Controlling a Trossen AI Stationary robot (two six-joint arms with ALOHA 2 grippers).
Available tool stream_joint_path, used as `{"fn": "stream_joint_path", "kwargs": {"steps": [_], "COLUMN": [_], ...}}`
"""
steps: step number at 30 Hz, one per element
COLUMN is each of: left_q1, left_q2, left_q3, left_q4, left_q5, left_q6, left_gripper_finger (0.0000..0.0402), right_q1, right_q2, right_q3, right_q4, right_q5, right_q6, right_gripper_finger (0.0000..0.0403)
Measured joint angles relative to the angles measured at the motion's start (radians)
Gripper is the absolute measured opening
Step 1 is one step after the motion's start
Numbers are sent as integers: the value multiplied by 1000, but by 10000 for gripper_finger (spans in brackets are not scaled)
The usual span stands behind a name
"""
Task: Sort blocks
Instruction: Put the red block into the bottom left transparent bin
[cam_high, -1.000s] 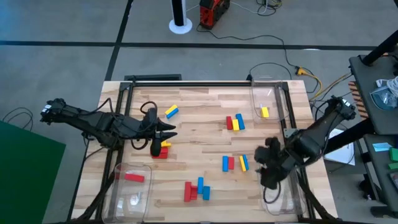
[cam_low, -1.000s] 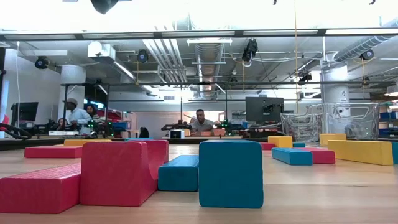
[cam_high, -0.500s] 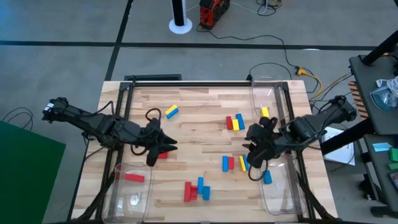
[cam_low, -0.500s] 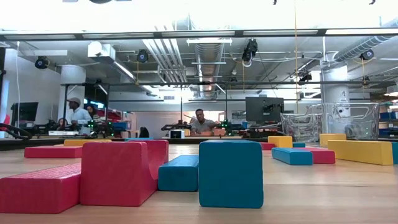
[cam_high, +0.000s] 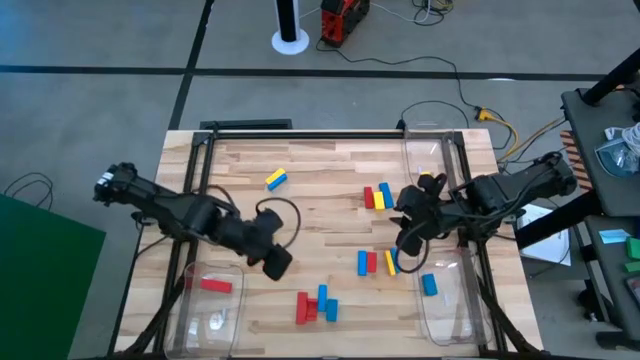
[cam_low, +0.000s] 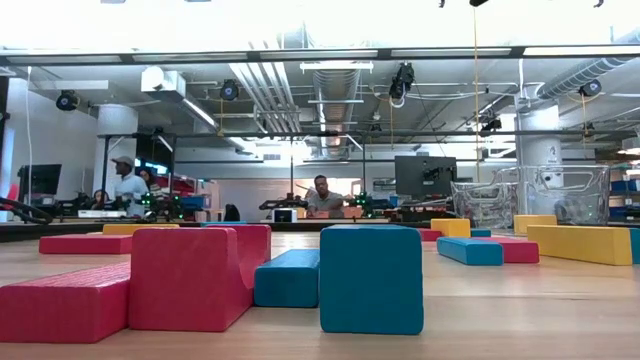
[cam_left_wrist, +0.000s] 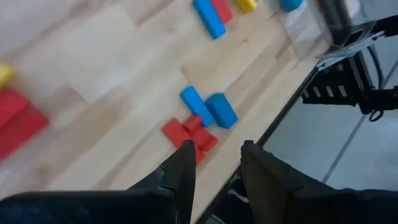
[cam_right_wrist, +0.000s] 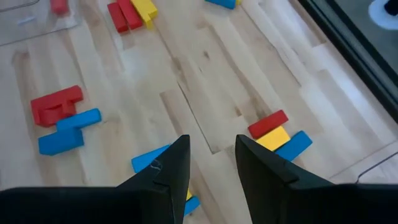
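Red, yellow and blue blocks lie flat in small groups on the wooden table: a yellow-and-blue pair at the far left, a red, yellow and blue group at the far right, a blue, red and yellow row, and a red-and-blue cluster near the front edge. My left gripper hangs open left of the middle, above bare wood, with nothing between its fingers. My right gripper hangs open above the blue, red and yellow row; a blue block lies on the table beneath its fingers.
A clear bin at the near left holds one red block. The near right bin holds one blue block. A third bin stands at the far right. More red blocks lie close to my left gripper.
My right gripper has gone from above the near right bin toward the table's far edge and a little left; a blue block now shows in that bin. My left gripper has moved toward the near edge and to the right, away from the red and yellow blocks.
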Motion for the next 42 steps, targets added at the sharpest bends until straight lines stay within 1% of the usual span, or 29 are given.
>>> {"fn": "stream_joint_path", "kwargs": {"steps": [4,8,11,17,24,28,34,38,42], "left_q1": [-29,-61,-78,-109,-115,-114,-113,-105,-101], "left_q2": [61,116,152,219,294,343,424,477,528], "left_q3": [39,42,42,42,41,43,108,147,163], "left_q4": [1,0,2,9,12,36,31,23,9], "left_q5": [0,6,29,47,46,46,46,46,56], "left_q6": [-113,-208,-259,-358,-474,-514,-516,-520,-530], "left_gripper_finger": [107,107,107,107,107,107,110,122,144], "right_q1": [0,0,0,0,0,0,0,0,0], "right_q2": [-1,-1,-1,-1,-9,-15,-20,-20,-20], "right_q3": [0,-1,-1,-1,-1,-2,-2,-2,-2], "right_q4": [2,2,2,0,-1,1,2,2,2], "right_q5": [33,50,51,54,114,146,165,165,165], "right_q6": [-10,-11,-10,9,20,20,20,18,17], "right_gripper_finger": [108,101,98,102,107,100,92,91,99]}}
